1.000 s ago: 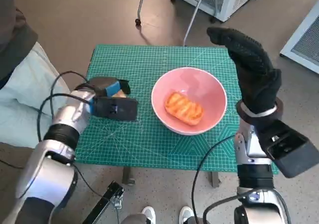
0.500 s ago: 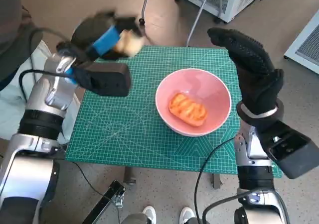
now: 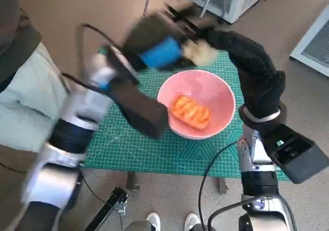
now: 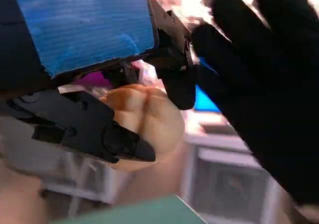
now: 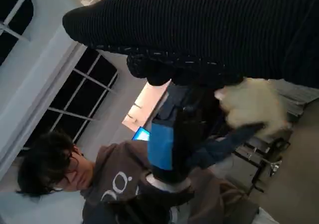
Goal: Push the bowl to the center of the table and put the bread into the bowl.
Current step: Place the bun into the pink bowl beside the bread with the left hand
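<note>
Bread step in hand: left robot hand (image 3: 164,49) grips a pale bread roll (image 3: 199,52) high over the bench's far edge, beside the raised, empty, spread right robot hand (image 3: 252,61); next, lower it into the pink bowl (image 3: 218,95), mid-bench, already holding orange bread (image 3: 191,111).

1. The bowl (image 3: 196,103) sits on the table (image 3: 133,143), near the table's middle.
2. One bread (image 3: 190,111) lies inside the bowl.
3. The left hand (image 3: 160,49) is raised above the table just behind the bowl's far rim and holds a bread roll (image 3: 200,51).
4. The right hand (image 3: 252,72) stands upright at the bowl's right, close beside the roll.
5. A person (image 5: 99,184) sits to the bowl's left, off the table.
</note>
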Controlling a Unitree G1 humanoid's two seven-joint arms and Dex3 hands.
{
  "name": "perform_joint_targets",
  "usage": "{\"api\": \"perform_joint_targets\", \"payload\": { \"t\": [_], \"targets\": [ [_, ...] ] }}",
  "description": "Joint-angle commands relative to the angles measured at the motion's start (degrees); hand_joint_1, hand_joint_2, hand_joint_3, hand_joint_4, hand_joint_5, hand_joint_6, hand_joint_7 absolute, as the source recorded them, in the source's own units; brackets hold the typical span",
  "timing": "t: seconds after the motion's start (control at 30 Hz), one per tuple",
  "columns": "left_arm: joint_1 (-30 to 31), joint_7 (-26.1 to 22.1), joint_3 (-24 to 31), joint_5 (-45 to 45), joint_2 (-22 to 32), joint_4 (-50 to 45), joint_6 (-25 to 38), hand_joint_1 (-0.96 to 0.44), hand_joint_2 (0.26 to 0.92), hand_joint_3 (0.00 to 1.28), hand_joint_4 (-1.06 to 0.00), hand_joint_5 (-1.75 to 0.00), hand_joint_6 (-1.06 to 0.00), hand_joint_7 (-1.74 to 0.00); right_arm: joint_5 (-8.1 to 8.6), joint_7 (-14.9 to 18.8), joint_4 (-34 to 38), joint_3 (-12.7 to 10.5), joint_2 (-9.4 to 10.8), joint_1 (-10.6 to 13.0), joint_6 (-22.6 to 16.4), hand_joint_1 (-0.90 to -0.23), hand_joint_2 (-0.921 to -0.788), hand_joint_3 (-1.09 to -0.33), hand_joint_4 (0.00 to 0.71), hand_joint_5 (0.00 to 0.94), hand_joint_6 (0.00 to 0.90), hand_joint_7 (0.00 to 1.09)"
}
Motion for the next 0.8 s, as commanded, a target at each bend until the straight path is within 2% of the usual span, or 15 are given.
{"api": "perform_joint_targets", "payload": {
  "t": [0.03,0.1,0.17,0.2,0.23,0.3,0.33,0.4,0.6,0.8],
  "targets": [
    [2.0,-2.9,-3.1,1.2,-2.8,1.6,1.2,0.00,0.920,0.14,-0.60,-1.23,-0.56,-1.28,0.15,0.9,1.0,0.1,0.0,0.4,0.6,-0.636,-0.921,-0.716,0.309,0.003,-0.001,0.81],
    [2.5,-5.6,-3.9,1.1,-3.9,2.8,4.1,0.00,0.920,0.15,-0.58,-1.23,-0.55,-1.30,0.24,1.0,1.0,0.0,-0.1,0.3,0.6,-0.638,-0.921,-0.715,0.310,0.003,-0.001,0.81],
    [2.8,-9.4,-4.8,1.0,-4.8,3.8,8.3,0.00,0.921,0.25,-0.42,-1.36,-0.47,-1.40,0.27,1.1,0.9,-0.1,-0.2,0.4,0.7,-0.640,-0.921,-0.714,0.310,0.004,-0.001,0.81],
    [2.9,-11.0,-5.1,0.9,-5.2,4.1,10.1,-0.03,0.877,0.26,-0.30,-1.07,-0.35,-1.20,0.26,1.1,0.9,-0.1,-0.3,0.4,0.7,-0.640,-0.921,-0.714,0.311,0.004,-0.001,0.81],
    [3.0,-13.0,-5.5,1.0,-5.3,4.2,12.0,-0.05,0.867,0.25,-0.28,-0.93,-0.32,-1.10,0.25,1.1,0.8,-0.1,-0.3,0.4,0.7,-0.640,-0.921,-0.713,0.311,0.004,-0.001,0.81],
    [3.1,-15.5,-6.1,1.0,-5.6,4.9,14.1,-0.08,0.857,0.17,-0.24,-0.46,-0.21,-0.80,0.29,1.2,0.5,-0.2,-0.4,0.5,0.8,-0.641,-0.921,-0.712,0.311,0.004,-0.001,0.81],
    [3.1,-16.3,-6.3,1.0,-5.8,5.4,14.7,-0.10,0.854,0.14,-0.22,-0.32,-0.18,-0.72,0.31,1.3,0.3,-0.2,-0.4,0.6,0.9,-0.641,-0.921,-0.711,0.311,0.004,-0.001,0.80],
    [3.0,-17.6,-6.4,0.8,-5.9,6.3,15.5,-0.12,0.851,0.12,-0.20,-0.20,-0.14,-0.64,0.46,1.4,0.1,-0.3,-0.6,0.6,1.0,-0.642,-0.921,-0.710,0.311,0.004,-0.001,0.80],
    [4.5,-18.1,-4.6,-0.6,-5.9,7.0,16.6,-0.20,0.852,0.08,-0.12,-0.04,-0.07,-0.54,0.80,1.7,-0.1,-0.8,-0.9,0.4,1.4,-0.647,-0.921,-0.705,0.307,0.002,-0.001,0.80],
    [5.2,-17.5,-1.6,-3.6,-5.0,7.3,14.4,-0.30,0.865,0.06,-0.06,0.00,-0.02,-0.51,0.98,1.7,0.2,-1.3,-1.4,0.0,1.2,-0.649,-0.921,-0.699,0.299,0.000,-0.001,0.80]
  ]
}}
